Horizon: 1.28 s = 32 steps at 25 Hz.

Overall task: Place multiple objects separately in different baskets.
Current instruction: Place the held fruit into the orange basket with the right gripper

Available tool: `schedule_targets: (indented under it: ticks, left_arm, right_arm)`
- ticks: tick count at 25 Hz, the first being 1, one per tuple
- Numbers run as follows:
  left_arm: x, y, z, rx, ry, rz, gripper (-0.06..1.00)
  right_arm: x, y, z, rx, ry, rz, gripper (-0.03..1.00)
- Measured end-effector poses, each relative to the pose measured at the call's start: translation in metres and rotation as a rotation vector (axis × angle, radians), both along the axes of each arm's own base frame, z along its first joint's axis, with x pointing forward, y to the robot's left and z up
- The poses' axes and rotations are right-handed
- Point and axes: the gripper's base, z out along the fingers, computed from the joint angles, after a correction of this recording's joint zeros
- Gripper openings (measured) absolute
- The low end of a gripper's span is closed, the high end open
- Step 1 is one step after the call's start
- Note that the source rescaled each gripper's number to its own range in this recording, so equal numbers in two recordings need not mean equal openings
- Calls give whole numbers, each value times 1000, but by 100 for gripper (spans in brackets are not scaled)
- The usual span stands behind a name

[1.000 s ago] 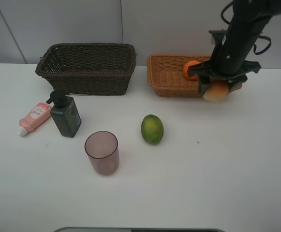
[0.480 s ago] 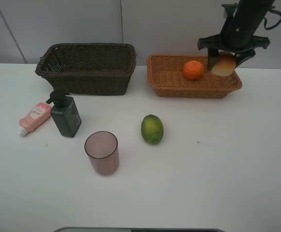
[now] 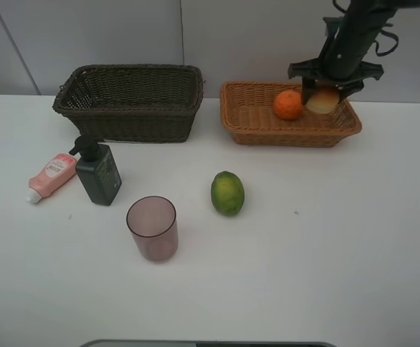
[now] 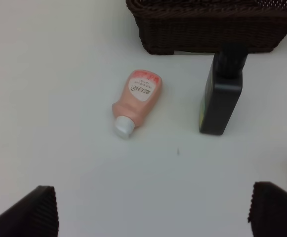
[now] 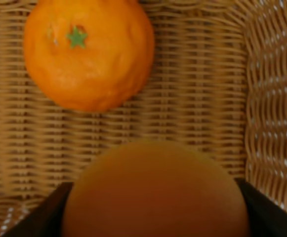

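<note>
My right gripper [image 3: 325, 92] is shut on the red-yellow peach [image 3: 324, 101], holding it low over the right end of the light tan basket [image 3: 242, 116], just right of the orange [image 3: 288, 105] lying inside. In the right wrist view the peach [image 5: 155, 192] fills the space between the dark fingers [image 5: 49, 217], with the orange [image 5: 89, 52] beyond on the weave [image 5: 197, 98]. My left gripper [image 4: 150, 217] is open above the table near the pink tube [image 4: 136, 101] and the dark green pump bottle [image 4: 222, 98]. The lime [image 3: 228, 193] and pinkish cup [image 3: 152, 228] stand mid-table.
The dark brown basket [image 3: 130, 101] stands at the back left, with nothing visible inside. The tube [image 3: 50, 176] lies and the pump bottle [image 3: 98, 172] stands just in front of it. A wall rises close behind both baskets.
My right gripper has carried the peach from in front of the tan basket up over its rim and then down beside the orange. Nothing else has moved.
</note>
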Motion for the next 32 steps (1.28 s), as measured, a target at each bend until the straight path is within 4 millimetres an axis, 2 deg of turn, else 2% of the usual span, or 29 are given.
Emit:
schedule_targets:
  ticks: [7, 16, 21, 26, 27, 30, 32]
  left_arm:
    - [0, 0, 0, 0, 0, 0, 99]
    - [0, 0, 0, 0, 0, 0, 99]
    - [0, 0, 0, 0, 0, 0, 99]
    - [0, 0, 0, 0, 0, 0, 99]
    - [0, 0, 0, 0, 0, 0, 99]
    - [0, 0, 0, 0, 0, 0, 99]
    - [0, 0, 0, 0, 0, 0, 99]
  right_arm:
    - [11, 3, -26, 9, -22, 13, 6]
    - [15, 4, -27, 19, -62, 20, 6]
    - [15, 4, -40, 12, -27, 18, 6]
    - [15, 4, -42, 11, -22, 18, 6]
    - [15, 4, -42, 11, -21, 18, 9]
    - [15, 4, -42, 11, -21, 18, 34]
    - [15, 4, -42, 11, -18, 17, 46]
